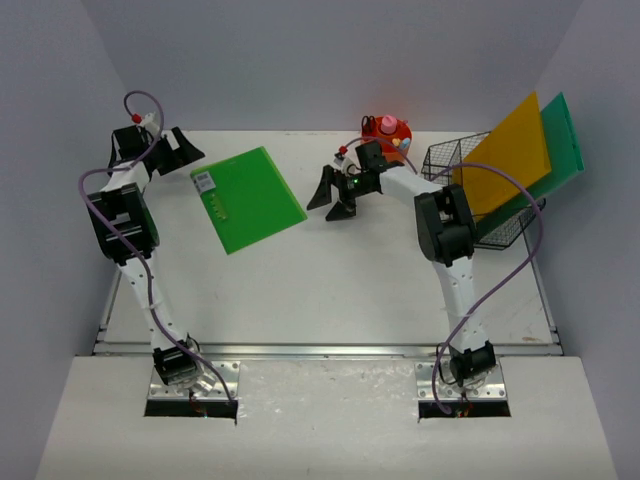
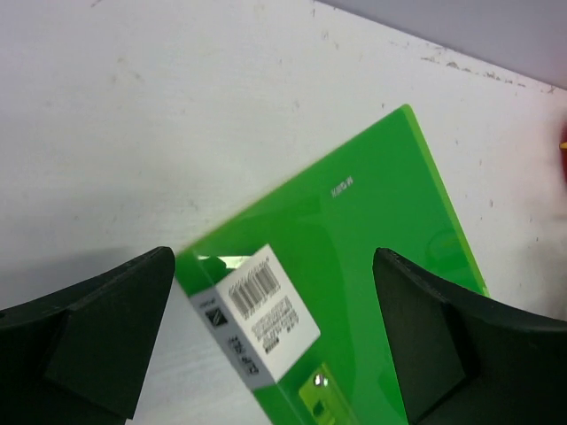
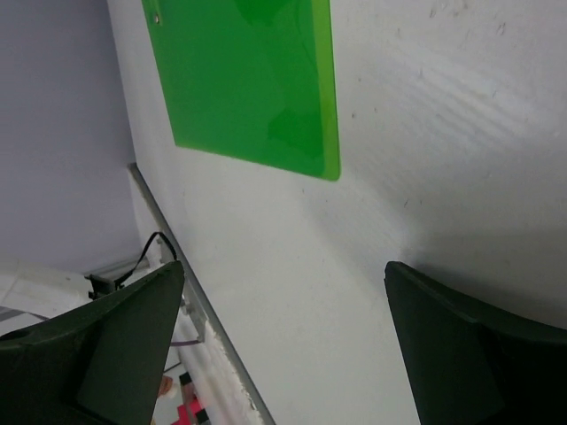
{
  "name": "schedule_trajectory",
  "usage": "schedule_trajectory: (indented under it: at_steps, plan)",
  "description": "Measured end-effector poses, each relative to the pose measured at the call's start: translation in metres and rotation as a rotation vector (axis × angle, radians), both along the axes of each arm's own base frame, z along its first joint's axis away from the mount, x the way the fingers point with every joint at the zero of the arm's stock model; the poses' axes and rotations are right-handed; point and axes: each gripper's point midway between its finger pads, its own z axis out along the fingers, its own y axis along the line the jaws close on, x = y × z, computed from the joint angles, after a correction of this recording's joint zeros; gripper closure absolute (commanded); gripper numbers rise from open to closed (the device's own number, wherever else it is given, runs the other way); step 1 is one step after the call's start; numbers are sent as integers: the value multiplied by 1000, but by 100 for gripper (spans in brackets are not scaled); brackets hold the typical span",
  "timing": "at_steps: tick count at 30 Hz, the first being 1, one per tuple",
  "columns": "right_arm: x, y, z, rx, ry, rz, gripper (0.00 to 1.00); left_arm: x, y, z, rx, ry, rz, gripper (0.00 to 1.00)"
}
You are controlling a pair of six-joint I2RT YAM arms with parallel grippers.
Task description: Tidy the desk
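Note:
The desk (image 1: 330, 290) is a white tabletop with a metal rail (image 1: 330, 349) along its front edge. A green clipboard (image 1: 248, 198) with a white barcode label lies flat on it at the back left; it also shows in the left wrist view (image 2: 372, 230) and the right wrist view (image 3: 248, 80). My left gripper (image 1: 178, 152) is open and empty just left of the clipboard's labelled corner (image 2: 255, 317). My right gripper (image 1: 332, 197) is open and empty above the bare desk, right of the clipboard.
A black wire basket (image 1: 480, 190) at the back right holds an orange board (image 1: 510, 155) and a green board (image 1: 560, 140) standing upright. A red container (image 1: 388, 133) sits behind the right gripper. Pale lavender walls enclose the desk.

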Motion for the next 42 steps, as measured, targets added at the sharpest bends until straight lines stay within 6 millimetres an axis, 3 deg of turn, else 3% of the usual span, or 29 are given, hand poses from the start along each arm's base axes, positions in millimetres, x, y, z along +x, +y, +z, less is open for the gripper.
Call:
schedule_trajectory:
  at_steps: [5, 6, 9, 14, 16, 19, 25, 29, 33, 34, 37, 42]
  plan:
    - [-21, -21, 18, -15, 10, 10, 5, 22, -14, -37, -64, -14, -42, 6]
    - [-24, -26, 22, -18, 9, 7, 5, 28, -14, -37, -73, -30, -55, 8]
    - [-34, -41, 34, -21, 4, -3, 5, 36, -15, -35, -88, -50, -79, 20]
    - [-58, -60, 37, -5, 61, -21, 5, 25, -30, -41, -94, 23, -197, 42]
    - [-62, -60, 33, -1, 94, -27, 5, 0, -42, -48, -84, 62, -258, 49]
    - [-64, -58, 31, 14, 132, -36, 5, -55, -68, -51, -70, 165, -340, 59]
    - [-67, -54, 21, 47, 205, -53, 5, -165, -127, -59, -111, 376, -491, 62]
    - [-85, -59, -2, 33, 288, -64, 5, -222, -156, -62, -169, 476, -531, 61]
    - [-97, -61, -12, 48, 363, -60, 10, -253, -173, -62, -196, 524, -545, 61]
    - [-95, -60, -12, 52, 361, -58, 18, -257, -179, -62, -196, 533, -552, 61]
    - [-80, -55, -14, 63, 338, -52, 27, -263, -197, -62, -193, 555, -585, 61]
    - [-61, -41, -16, 90, 293, -33, 34, -267, -235, -61, -187, 560, -666, 60]
